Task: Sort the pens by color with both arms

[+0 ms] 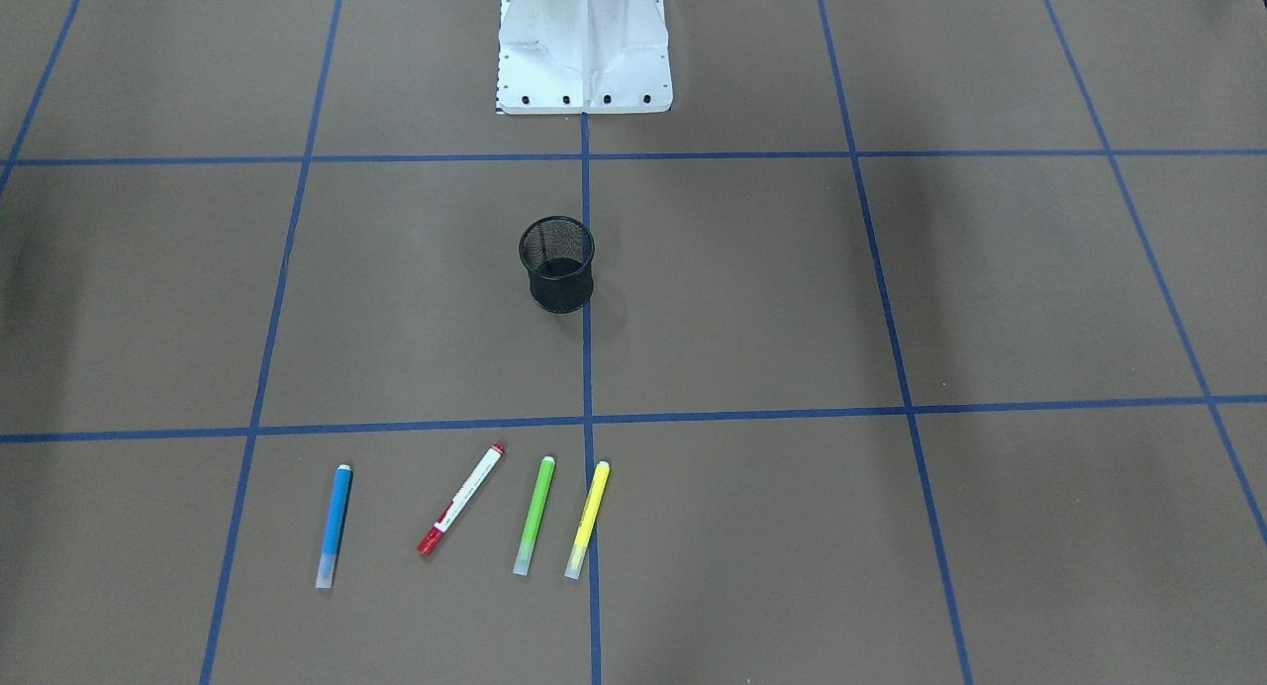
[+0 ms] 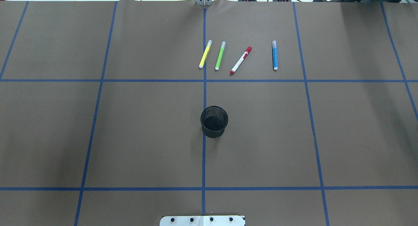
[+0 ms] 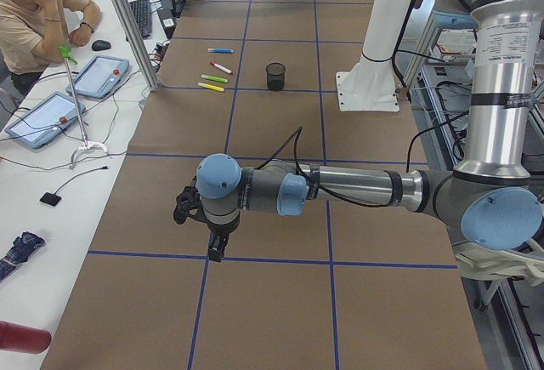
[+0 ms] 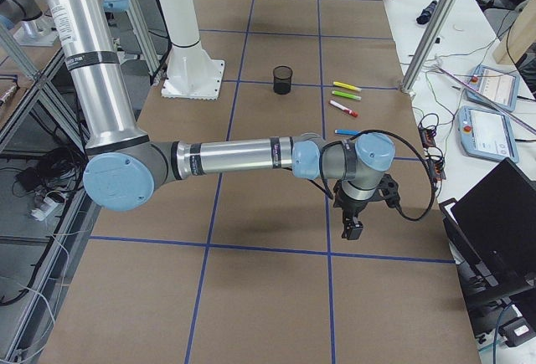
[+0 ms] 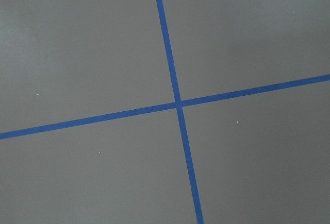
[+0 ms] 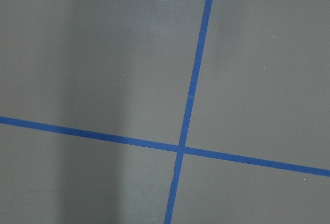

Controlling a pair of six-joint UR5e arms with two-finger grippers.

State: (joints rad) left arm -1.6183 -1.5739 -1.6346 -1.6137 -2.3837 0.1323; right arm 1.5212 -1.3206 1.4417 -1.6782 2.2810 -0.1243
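the yellow pen (image 2: 205, 54), green pen (image 2: 220, 55), red-capped white pen (image 2: 241, 60) and blue pen (image 2: 274, 55) lie in a row, apart, beyond the black mesh cup (image 2: 214, 121). only the side views show the left gripper (image 3: 217, 249) and right gripper (image 4: 353, 231), well apart from the pens; their opening cannot be told.

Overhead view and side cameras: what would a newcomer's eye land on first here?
Four bright pens lie in a loose row on the table's far side: yellow pen, green pen, red-capped white pen, blue pen. A black mesh cup stands alone at the centre, by the middle tape line. In the side views the left arm and right arm reach out high over the table's ends, far from the pens.
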